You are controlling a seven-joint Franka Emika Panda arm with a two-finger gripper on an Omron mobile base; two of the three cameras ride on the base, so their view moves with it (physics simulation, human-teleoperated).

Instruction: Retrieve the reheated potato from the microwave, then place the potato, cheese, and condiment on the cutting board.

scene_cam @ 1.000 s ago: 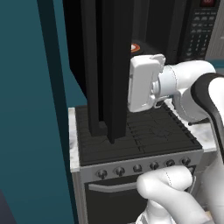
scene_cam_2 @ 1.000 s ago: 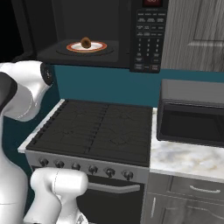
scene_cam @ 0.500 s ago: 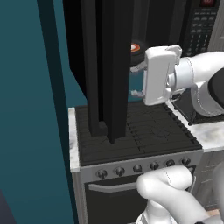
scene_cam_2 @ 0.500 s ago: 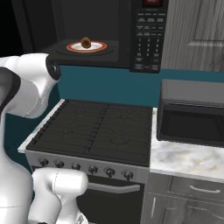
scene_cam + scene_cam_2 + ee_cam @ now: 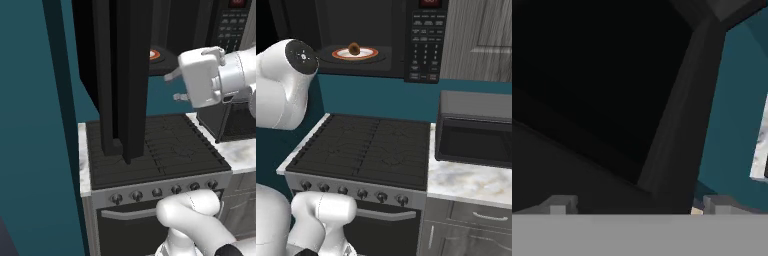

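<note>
Potato (image 5: 354, 48), small and tan-brown, is seen resting on an orange-rimmed plate (image 5: 370, 54) inside the open microwave (image 5: 423, 40), which is mounted on the wall above a black stove (image 5: 366, 149). The keypad of the microwave is shown to the right of the cavity. In the left base view the microwave door (image 5: 122, 75) is swung wide and is seen edge-on as a tall black slab over the stove's left side. The end effector (image 5: 175, 86) is held in the air just right of that door, in front of the cavity and a little below the plate's edge (image 5: 155, 54). Its two pale fingers (image 5: 172, 76) are spread as wide as they go and nothing is gripped between them. The potato is set deeper in the cavity, apart from the fingers and untouched. A dark grey box appliance (image 5: 475, 131) is seen standing on the marble desk (image 5: 468, 181) to the right of the stove.
</note>
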